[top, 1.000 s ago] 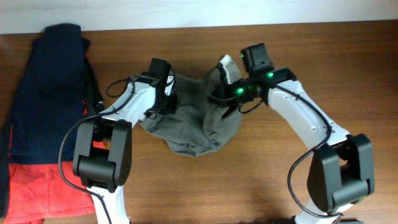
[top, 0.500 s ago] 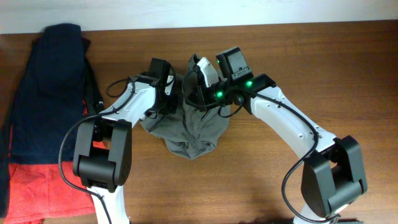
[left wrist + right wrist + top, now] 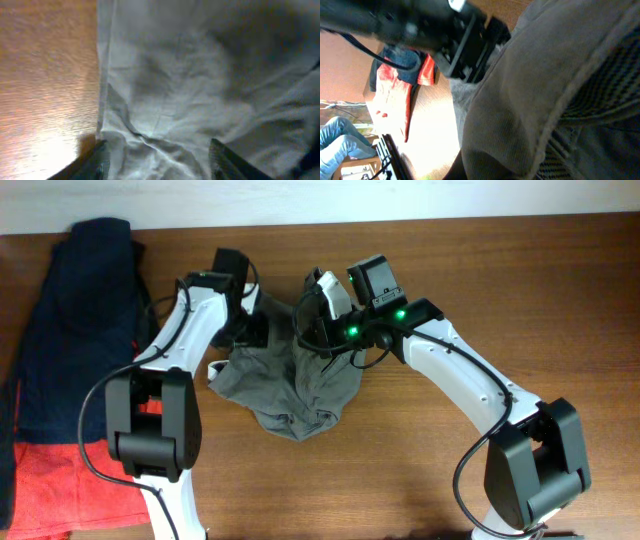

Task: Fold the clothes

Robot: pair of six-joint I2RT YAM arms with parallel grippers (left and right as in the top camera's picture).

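At your far left, a navy garment [image 3: 85, 330] lies on the table [image 3: 520, 300], with an orange-red garment [image 3: 50, 480] just below it. Your left gripper [image 3: 247, 332] is over the upper left edge of the grey-khaki shorts [image 3: 290, 390]. Its fingers [image 3: 100, 161] are spread apart and grip nothing; cloth lies beneath them. The shorts sit crumpled at the table's middle. Your right gripper [image 3: 318, 330] is clamped tight on a fold at their top, holding it raised above the rest.
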